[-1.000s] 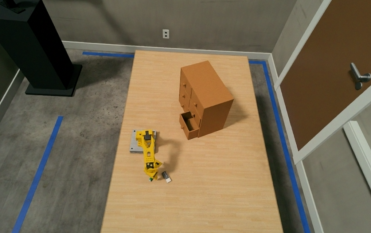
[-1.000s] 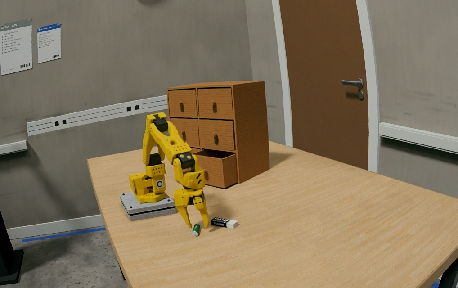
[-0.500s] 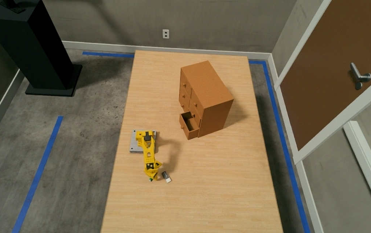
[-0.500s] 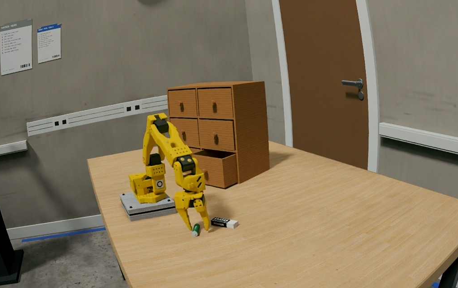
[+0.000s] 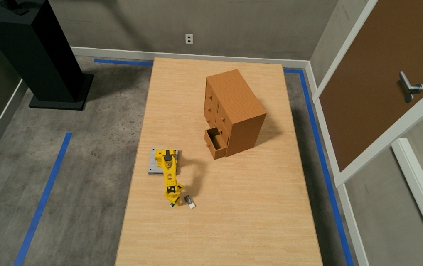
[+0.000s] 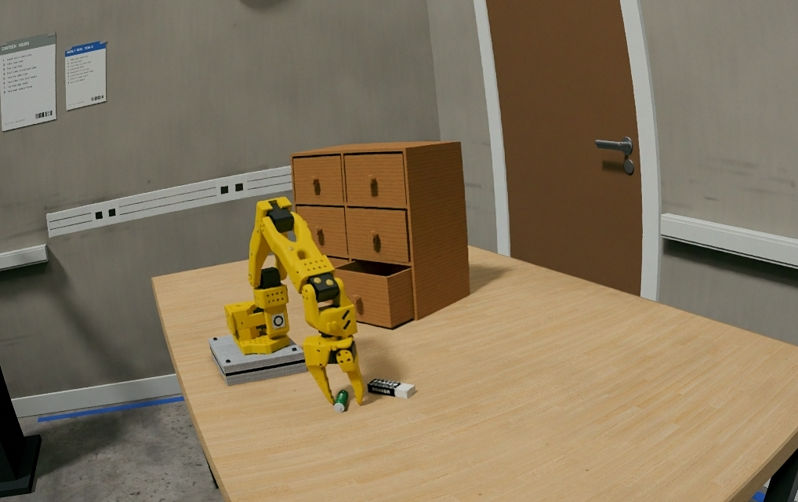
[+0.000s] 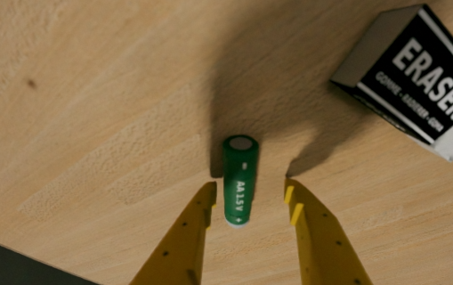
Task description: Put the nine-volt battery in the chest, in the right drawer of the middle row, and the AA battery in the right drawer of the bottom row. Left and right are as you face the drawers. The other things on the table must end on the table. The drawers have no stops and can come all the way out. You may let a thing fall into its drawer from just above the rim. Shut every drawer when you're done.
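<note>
The green AA battery [image 7: 239,180] lies flat on the table near its front left edge; it also shows in the exterior view [image 6: 340,400] and the top view [image 5: 172,204]. My gripper [image 7: 249,200] is low over it, open, one finger on each side of the battery's near end with gaps on both sides. It also shows in the exterior view [image 6: 344,395]. The brown chest [image 6: 383,227] stands behind, and its bottom right drawer [image 6: 374,290] is pulled out and looks empty. Its other drawers are shut. I see no nine-volt battery.
A black and white eraser [image 7: 414,80] lies just right of the battery, also in the exterior view [image 6: 391,387]. The arm's grey base plate [image 6: 257,361] sits at the table's left edge, close to the battery.
</note>
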You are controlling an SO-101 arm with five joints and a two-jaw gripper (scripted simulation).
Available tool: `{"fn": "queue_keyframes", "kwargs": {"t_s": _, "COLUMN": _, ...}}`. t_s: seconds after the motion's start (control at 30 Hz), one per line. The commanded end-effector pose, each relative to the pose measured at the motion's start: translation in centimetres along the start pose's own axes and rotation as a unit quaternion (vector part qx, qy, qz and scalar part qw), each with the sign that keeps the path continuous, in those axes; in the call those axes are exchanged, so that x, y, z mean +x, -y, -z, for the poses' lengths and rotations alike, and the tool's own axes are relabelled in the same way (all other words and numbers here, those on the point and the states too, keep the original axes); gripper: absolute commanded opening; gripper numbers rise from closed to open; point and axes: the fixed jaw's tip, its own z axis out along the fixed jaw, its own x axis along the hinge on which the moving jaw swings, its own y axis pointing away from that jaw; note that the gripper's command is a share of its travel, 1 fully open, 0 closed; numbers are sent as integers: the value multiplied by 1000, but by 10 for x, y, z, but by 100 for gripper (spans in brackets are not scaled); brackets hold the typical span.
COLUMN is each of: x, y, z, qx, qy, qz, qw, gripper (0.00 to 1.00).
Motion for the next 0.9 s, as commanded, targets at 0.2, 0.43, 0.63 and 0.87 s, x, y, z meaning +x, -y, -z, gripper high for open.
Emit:
{"fn": "queue_keyframes", "kwargs": {"t_s": 0.2, "x": -4, "y": -3, "z": -5, "qx": -5, "qy": 7, "qz": -2, "qw": 1000, "gripper": 21}}
{"fn": "queue_keyframes", "kwargs": {"t_s": 0.43, "x": -4, "y": -3, "z": -5, "qx": -5, "qy": 7, "qz": -2, "qw": 1000, "gripper": 21}}
{"fn": "queue_keyframes", "kwargs": {"t_s": 0.63, "x": -4, "y": -3, "z": -5, "qx": -5, "qy": 7, "qz": -2, "qw": 1000, "gripper": 20}}
{"fn": "queue_keyframes", "kwargs": {"t_s": 0.87, "x": -4, "y": -3, "z": -5, "qx": -5, "qy": 7, "qz": -2, "qw": 1000, "gripper": 17}}
